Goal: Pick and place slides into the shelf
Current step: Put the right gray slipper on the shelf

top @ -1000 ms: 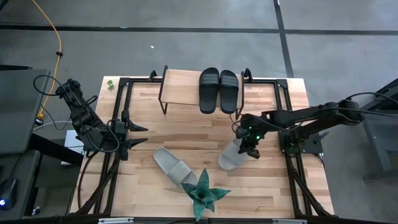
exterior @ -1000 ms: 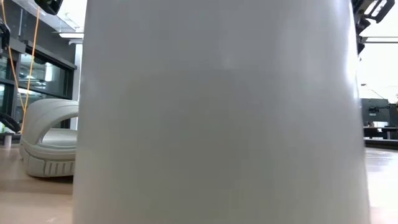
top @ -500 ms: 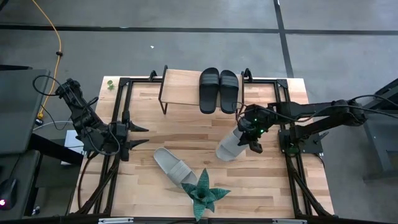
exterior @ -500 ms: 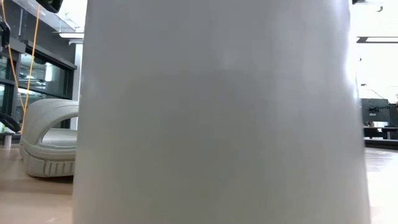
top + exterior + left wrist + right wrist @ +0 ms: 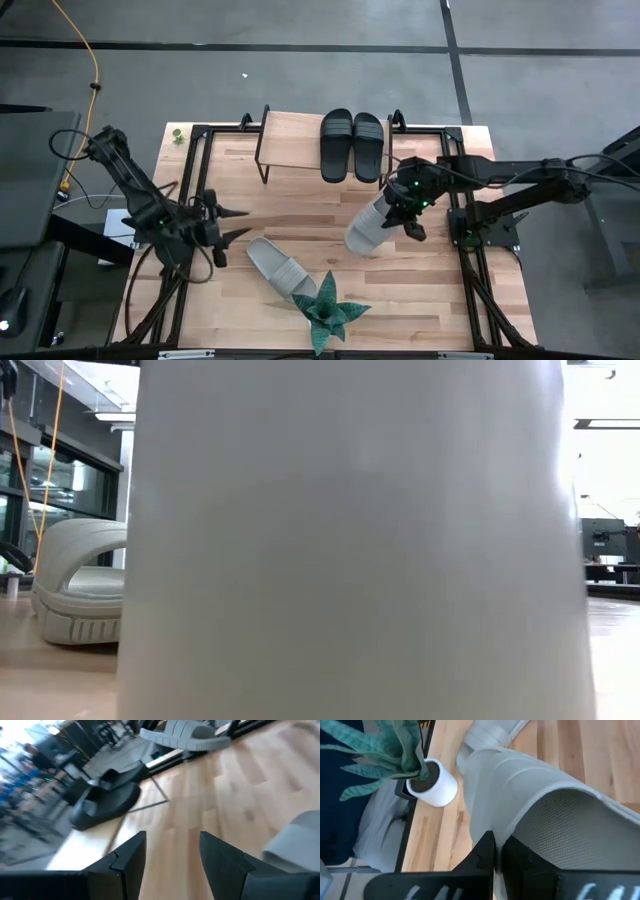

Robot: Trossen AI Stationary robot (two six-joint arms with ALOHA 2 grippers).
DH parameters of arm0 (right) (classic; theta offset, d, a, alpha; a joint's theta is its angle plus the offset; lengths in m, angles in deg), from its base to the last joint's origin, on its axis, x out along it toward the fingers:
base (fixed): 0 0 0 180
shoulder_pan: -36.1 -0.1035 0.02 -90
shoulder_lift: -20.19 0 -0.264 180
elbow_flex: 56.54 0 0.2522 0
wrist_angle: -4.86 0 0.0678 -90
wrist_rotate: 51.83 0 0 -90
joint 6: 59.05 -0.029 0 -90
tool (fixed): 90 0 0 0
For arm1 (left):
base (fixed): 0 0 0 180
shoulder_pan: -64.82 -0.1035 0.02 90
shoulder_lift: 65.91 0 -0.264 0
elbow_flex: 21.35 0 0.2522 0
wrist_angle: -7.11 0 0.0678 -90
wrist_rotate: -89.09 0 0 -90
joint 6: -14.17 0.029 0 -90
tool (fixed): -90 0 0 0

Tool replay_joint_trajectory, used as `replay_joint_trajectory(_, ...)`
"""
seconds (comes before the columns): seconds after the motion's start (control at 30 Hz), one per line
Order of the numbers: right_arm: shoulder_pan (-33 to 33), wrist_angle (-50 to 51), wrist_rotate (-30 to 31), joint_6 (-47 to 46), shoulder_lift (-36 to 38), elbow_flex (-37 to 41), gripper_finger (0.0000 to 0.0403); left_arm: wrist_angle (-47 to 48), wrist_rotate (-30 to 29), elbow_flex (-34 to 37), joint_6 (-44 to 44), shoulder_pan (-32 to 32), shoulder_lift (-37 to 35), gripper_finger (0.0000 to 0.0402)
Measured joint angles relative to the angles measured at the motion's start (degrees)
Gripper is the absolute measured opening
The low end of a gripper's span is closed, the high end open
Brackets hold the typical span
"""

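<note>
Grey concrete floor surrounds the wooden surface (image 5: 300, 215), which carries the shelf (image 5: 290, 138) at its far edge. Two black slides (image 5: 352, 145) already rest side by side at the right end of the shelf's plank top, their heel ends hanging over its near edge, so by this evidence the task is about half complete. Two pale slides remain. The right hand (image 5: 406, 205) is clamped shut on one pale slide (image 5: 367, 226) and holds it tilted above the surface, the edge of its strap in the grip. The other pale slide (image 5: 281, 268) lies flat beside the potted plant (image 5: 327, 313) — untouched. The left hand (image 5: 238, 223) hovers partly open and empty near the left side. Each slide has a wide ribbed strap and a textured footbed.
</note>
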Motion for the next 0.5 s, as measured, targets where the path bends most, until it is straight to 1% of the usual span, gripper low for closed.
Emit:
replay_joint_trajectory(0.13,2.4,0.6,-0.1,1.0,0.0,-1.2,0.0000,-3.2,-5.2,0.0,5.0,0.0,3.3,0.0170)
replay_joint_trajectory(0.27,5.3,-0.1,-0.9,0.9,0.0,-1.8,0.0000,-5.5,-8.5,0.0,9.5,0.0,6.1,0.0170)
replay_joint_trajectory(0.37,7.3,-1.7,-2.6,0.5,0.0,-1.8,0.0000,-5.7,-10.9,0.0,11.5,0.0,7.8,0.0170)
replay_joint_trajectory(0.5,9.6,-4.4,-6.5,-0.3,-0.4,-1.8,0.0000,-5.8,-13.5,0.0,13.8,0.0,10.0,0.0170)
